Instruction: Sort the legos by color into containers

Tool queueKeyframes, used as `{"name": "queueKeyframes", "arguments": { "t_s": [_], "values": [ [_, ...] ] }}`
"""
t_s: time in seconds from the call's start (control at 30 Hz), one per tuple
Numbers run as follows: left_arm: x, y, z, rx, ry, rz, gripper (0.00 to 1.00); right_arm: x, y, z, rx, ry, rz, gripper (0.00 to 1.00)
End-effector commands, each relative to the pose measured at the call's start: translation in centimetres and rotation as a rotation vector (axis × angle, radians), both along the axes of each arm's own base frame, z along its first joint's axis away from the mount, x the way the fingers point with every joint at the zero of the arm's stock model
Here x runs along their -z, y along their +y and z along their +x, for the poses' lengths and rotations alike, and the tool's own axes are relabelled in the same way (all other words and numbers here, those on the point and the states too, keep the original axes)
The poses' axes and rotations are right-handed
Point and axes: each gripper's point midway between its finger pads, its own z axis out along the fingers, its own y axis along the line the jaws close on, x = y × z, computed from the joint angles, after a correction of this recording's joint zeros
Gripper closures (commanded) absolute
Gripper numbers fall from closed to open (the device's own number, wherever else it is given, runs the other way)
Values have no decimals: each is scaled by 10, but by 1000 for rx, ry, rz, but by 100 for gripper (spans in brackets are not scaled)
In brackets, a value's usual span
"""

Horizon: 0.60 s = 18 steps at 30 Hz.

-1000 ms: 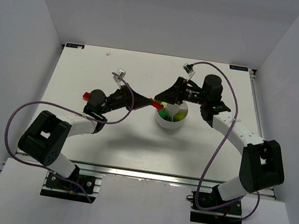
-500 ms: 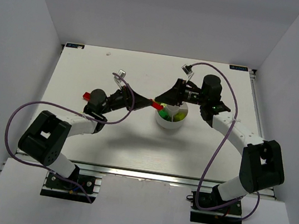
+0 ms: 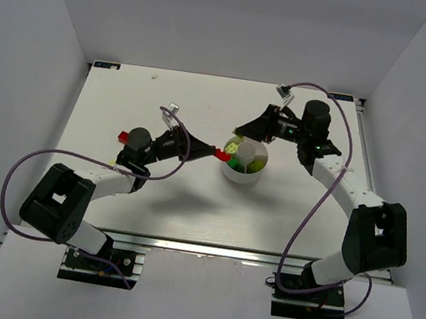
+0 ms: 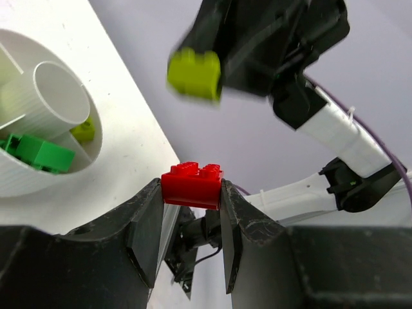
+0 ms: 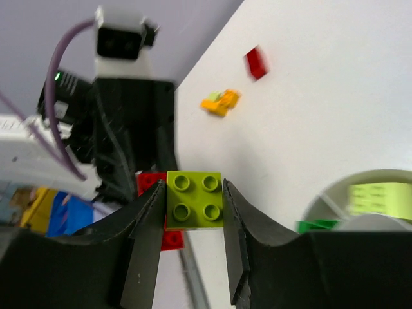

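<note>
Delivery step, seemingly: just left of the dish (image 3: pixel 240 178), the left gripper (image 4: pixel 190 201) clamps 1 red brick (image 4: pixel 192 185). Over the dish's far-left rim, the right gripper (image 5: pixel 195 215) pinches 1 lime brick (image 5: pixel 195 199). Next, the lime one needs releasing among its own colour inside, the red one in an empty section.

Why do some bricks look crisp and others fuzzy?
Left wrist view: the red brick near the lens is sharp, the lime brick beyond is blurred. Right wrist view: that lime brick is sharp, the orange brick behind soft. Top view: even light, faint shadows.
</note>
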Motion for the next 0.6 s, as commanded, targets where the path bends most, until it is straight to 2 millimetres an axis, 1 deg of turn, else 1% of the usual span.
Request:
{"name": "queueKeyframes", "arguments": {
  "t_s": [0.0, 0.03, 0.07, 0.13, 0.17, 0.2, 0.23, 0.27, 0.3, 0.33, 0.37, 0.4, 0.43, 0.47, 0.5, 0.53, 0.57],
  "values": [
    [1, 3, -11, 7, -30, 34, 100, -28, -24, 25, 83, -126, -1, 100],
    [2, 4, -12, 5, -35, 40, 100, -28, -27, 27, 91, -130, -5, 100],
    [8, 5, -13, 5, -17, 53, 100, -26, -30, 27, 96, -126, -13, 100],
    [11, 6, -13, -4, -16, 66, 100, -27, -37, 29, 100, -173, -38, 100],
    [14, 7, -13, -9, -1, 78, 100, -17, -40, 26, 98, -147, -77, 100],
    [15, 7, -11, -17, 3, 89, 100, -13, -45, 28, 121, -169, -122, 100],
    [18, 9, -8, -38, 11, 108, 100, -12, -50, 33, 116, -281, -189, 100],
    [33, 11, -5, -55, 46, 172, 100, -3, -55, 33, 121, -293, -245, 100],
    [27, 12, -1, -74, 25, 194, 100, 14, -67, 32, 156, -257, -340, 100],
    [31, 14, 3, -94, 35, 228, 100, 22, -75, 35, 147, -336, -415, 100],
    [45, 21, 8, -140, 63, 305, 100, 30, -86, 39, 184, -353, -490, 100],
    [39, 23, 14, -168, 52, 327, 100, 42, -95, 35, 187, -336, -551, 100],
    [41, 27, 17, -188, 39, 363, 100, 52, -103, 35, 187, -363, -606, 100],
    [47, 33, 21, -224, 72, 402, 100, 56, -113, 35, 214, -376, -658, 100],
    [36, 35, 24, -246, 49, 406, 100, 60, -118, 33, 217, -384, -686, 100],
    [34, 37, 27, -263, 38, 423, 100, 70, -122, 30, 205, -399, -717, 100],
    [34, 42, 29, -290, 47, 443, 100, 68, -127, 29, 224, -425, -737, 100]
  ]
}}
